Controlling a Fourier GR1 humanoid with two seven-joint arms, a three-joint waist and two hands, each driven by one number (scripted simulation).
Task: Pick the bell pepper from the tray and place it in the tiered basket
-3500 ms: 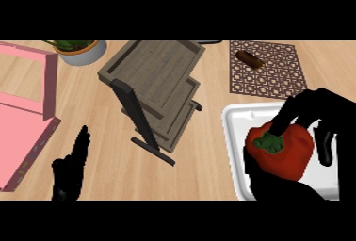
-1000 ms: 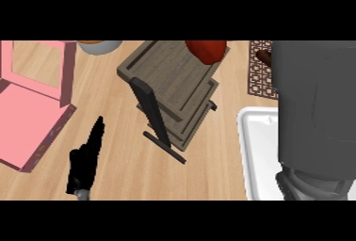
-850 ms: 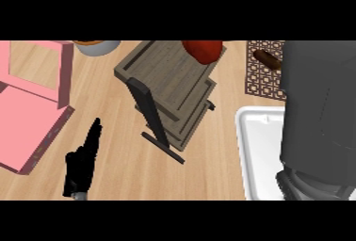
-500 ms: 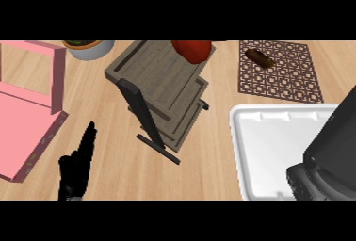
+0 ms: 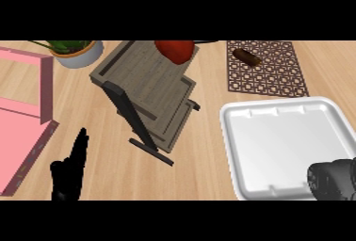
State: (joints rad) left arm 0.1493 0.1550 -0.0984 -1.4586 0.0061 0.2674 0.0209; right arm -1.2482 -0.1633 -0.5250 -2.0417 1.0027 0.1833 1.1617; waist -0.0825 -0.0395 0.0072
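The red pepper (image 5: 175, 50) sits in the top shelf of the basket (image 5: 142, 89), far from both hands, the white tray (image 5: 278, 146) holds nothing, and the left hand (image 5: 68, 172) rests open

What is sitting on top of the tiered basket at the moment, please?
The red bell pepper lies on the tiered basket's top shelf, at its far edge. The lower shelf is mostly covered by the top one, so its contents cannot be seen.
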